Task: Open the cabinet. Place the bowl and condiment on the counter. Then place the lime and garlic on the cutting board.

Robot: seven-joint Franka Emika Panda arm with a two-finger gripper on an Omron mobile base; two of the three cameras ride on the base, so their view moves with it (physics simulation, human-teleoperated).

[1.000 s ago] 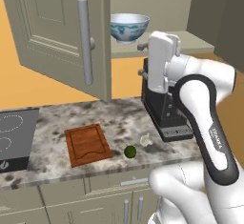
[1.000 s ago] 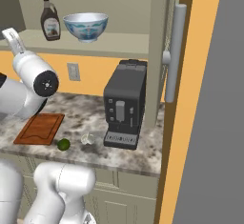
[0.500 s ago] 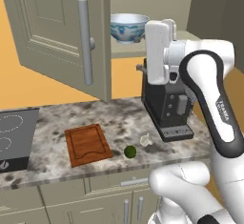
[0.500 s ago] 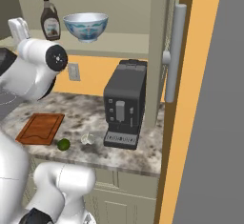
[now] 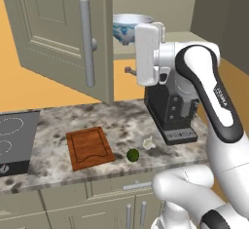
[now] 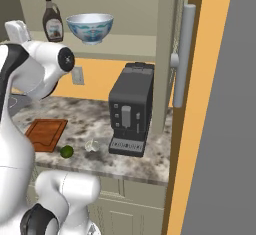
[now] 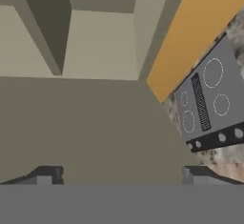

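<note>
While the pincer stays spread wide and empty, the arm has risen toward the cabinet shelf. Bowl and condiment remain shelved at twelve o'clock; lime and garlic lie unmoved on the counter.

White arm raised high, elbow bent, end effector fingers spread wide
</note>
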